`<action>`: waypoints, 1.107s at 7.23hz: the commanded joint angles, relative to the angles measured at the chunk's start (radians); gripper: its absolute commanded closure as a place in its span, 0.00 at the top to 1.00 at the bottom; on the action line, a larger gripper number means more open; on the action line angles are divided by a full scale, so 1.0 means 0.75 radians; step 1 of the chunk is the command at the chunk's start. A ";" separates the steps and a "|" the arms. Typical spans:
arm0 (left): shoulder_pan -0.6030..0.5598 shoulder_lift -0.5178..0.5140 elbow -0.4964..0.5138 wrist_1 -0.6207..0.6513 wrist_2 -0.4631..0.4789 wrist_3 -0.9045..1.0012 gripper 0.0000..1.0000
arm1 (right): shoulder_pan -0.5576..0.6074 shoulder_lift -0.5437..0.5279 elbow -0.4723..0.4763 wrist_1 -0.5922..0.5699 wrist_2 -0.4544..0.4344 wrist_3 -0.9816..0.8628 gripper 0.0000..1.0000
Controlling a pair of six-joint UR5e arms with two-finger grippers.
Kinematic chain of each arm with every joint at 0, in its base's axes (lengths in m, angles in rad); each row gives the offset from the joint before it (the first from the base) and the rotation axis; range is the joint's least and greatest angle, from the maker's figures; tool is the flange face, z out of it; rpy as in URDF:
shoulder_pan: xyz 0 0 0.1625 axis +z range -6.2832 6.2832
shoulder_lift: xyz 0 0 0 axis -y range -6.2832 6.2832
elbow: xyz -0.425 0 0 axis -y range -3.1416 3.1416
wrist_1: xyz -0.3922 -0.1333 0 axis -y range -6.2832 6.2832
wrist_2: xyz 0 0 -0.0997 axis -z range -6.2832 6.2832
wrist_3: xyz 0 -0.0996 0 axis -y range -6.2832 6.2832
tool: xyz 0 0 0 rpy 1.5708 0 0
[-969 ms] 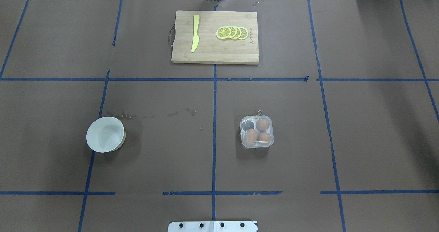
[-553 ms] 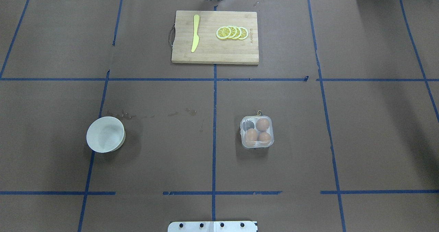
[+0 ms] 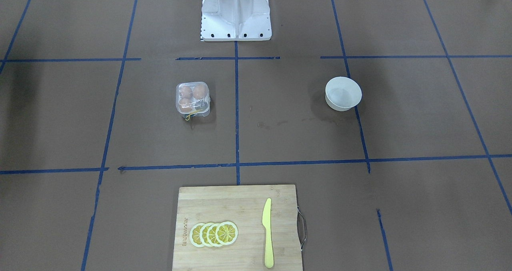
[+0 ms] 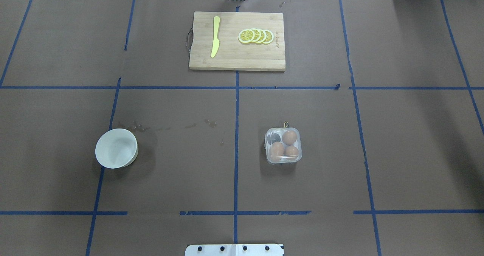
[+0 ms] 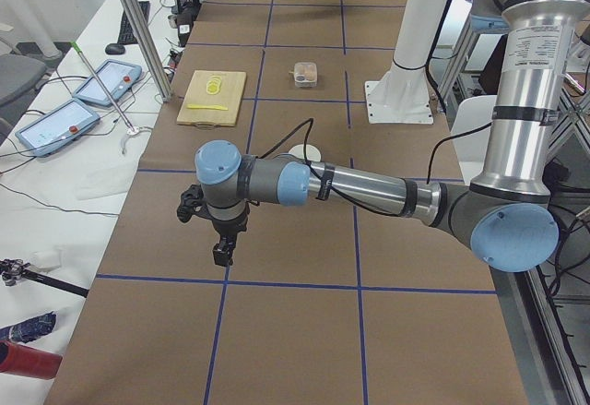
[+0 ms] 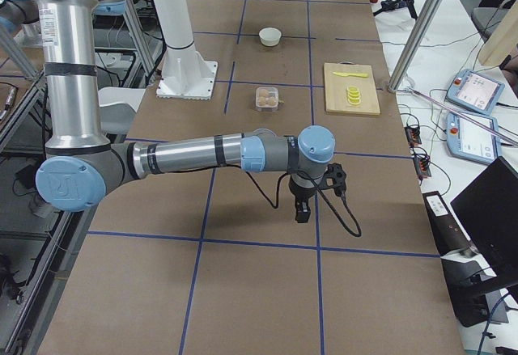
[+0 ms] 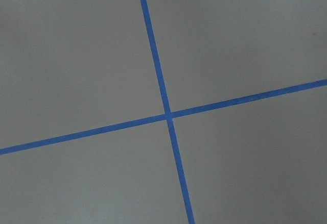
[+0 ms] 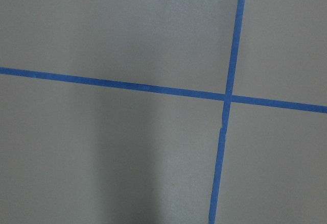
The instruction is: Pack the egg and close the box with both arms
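Note:
The clear box [image 4: 283,145] sits right of the table's middle, with its lid lying down over it. Three orange-brown eggs lie inside: one egg [image 4: 289,137] at the far right and two in the near cells; the fourth cell looks dark. The box also shows in the front view [image 3: 192,97] with its yellow string [image 3: 191,114]. My left gripper [image 5: 221,253] hangs over bare table far from the box, as does my right gripper [image 6: 301,209]. Both show only in the side views, so I cannot tell whether they are open or shut. The wrist views show only brown paper and blue tape.
A round white bowl [image 4: 116,148] stands on the left half of the table. A wooden cutting board [image 4: 237,59] at the far edge carries a yellow knife [image 4: 215,36] and lemon slices [image 4: 256,36]. The white robot base [image 3: 236,13] is at the near edge.

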 commanded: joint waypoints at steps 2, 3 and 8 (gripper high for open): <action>0.000 0.001 -0.001 0.000 -0.001 -0.002 1.00 | -0.001 0.003 0.002 0.000 0.016 -0.001 1.00; 0.000 -0.001 -0.001 0.000 -0.001 -0.002 1.00 | 0.001 0.003 0.004 0.000 0.016 -0.001 1.00; 0.000 0.001 0.003 -0.002 -0.001 -0.002 1.00 | 0.001 0.003 0.002 -0.002 0.037 -0.001 1.00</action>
